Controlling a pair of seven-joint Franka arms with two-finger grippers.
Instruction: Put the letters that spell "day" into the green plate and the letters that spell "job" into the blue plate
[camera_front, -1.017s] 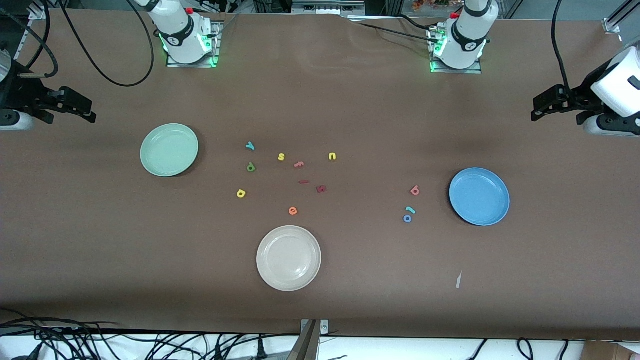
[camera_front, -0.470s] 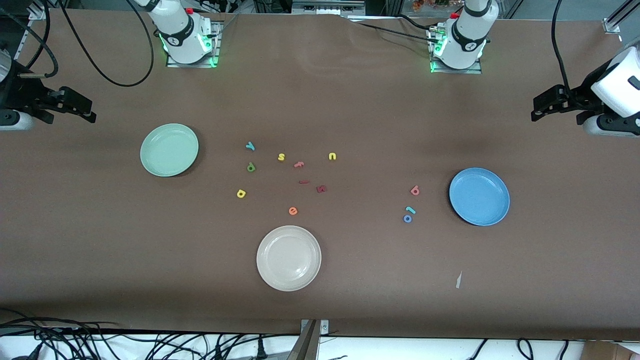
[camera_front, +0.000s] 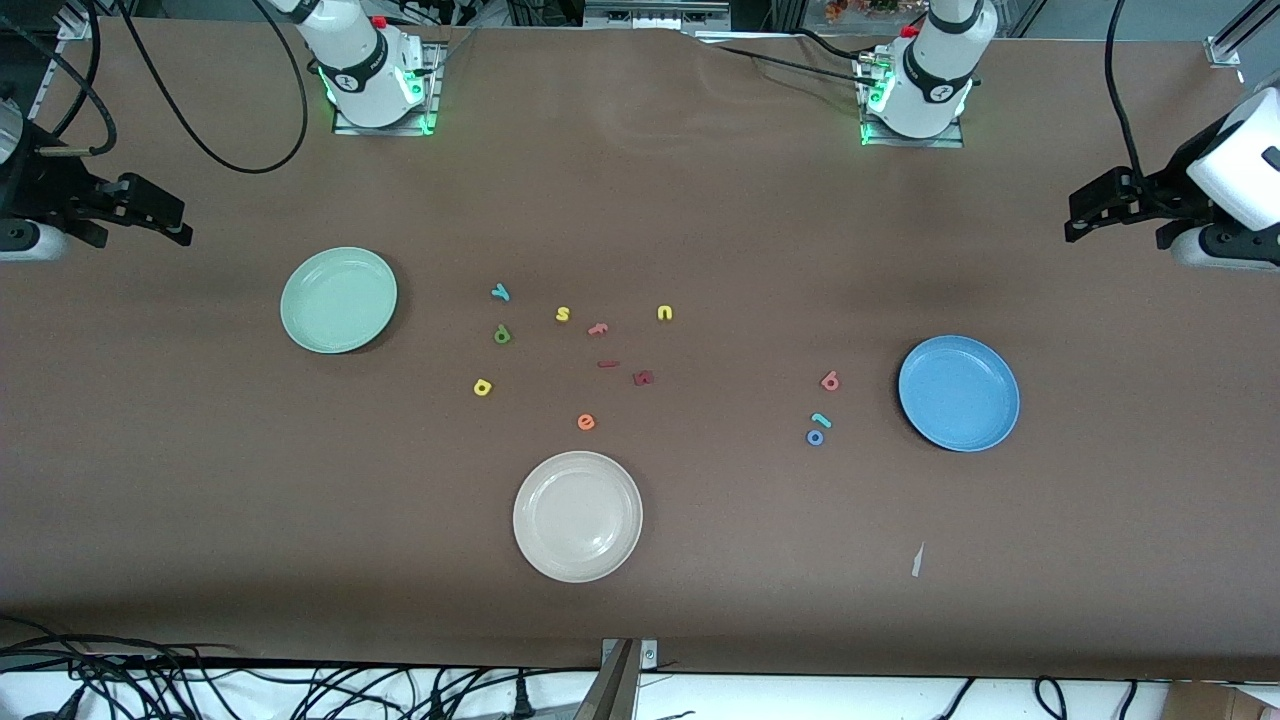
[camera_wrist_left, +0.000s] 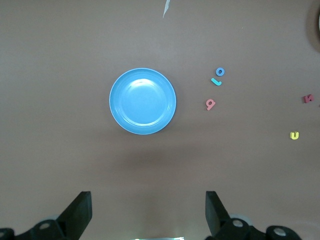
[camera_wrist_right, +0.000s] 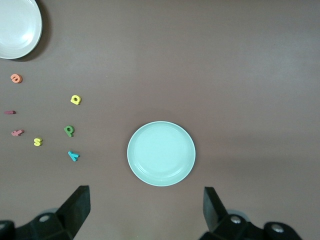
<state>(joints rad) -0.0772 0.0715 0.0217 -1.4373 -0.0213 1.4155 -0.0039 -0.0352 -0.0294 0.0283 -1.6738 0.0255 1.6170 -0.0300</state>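
From the front, the round pale mint-green plate (camera_front: 338, 300) sat upper left in frame, the bright blue round plate (camera_front: 958, 393) at right. The dark green foam "d" (camera_front: 502, 335), yellow "a" (camera_front: 483, 387) and teal "y" (camera_front: 500, 292) lay centre-left; the salmon "b" (camera_front: 829, 380), teal "j" (camera_front: 821, 419) and blue "o" (camera_front: 815, 437) lay beside the blue plate. The left gripper (camera_front: 1085, 215) hung at the right edge and the right gripper (camera_front: 165, 222) at the left edge, both waiting. In each wrist view, both claws gaped, released, above their plates.

- My work surface is a brown table (camera_front: 700, 200).
- Green plate (camera_front: 338, 300): toward my right arm's end.
- Blue plate (camera_front: 958, 393): toward my left arm's end.
- Cream plate (camera_front: 577, 516): nearest the front camera.
- Foam letters lie scattered between the plates; "b" (camera_front: 829, 380), "j" (camera_front: 821, 419) and "o" (camera_front: 815, 437) lie beside the blue plate.
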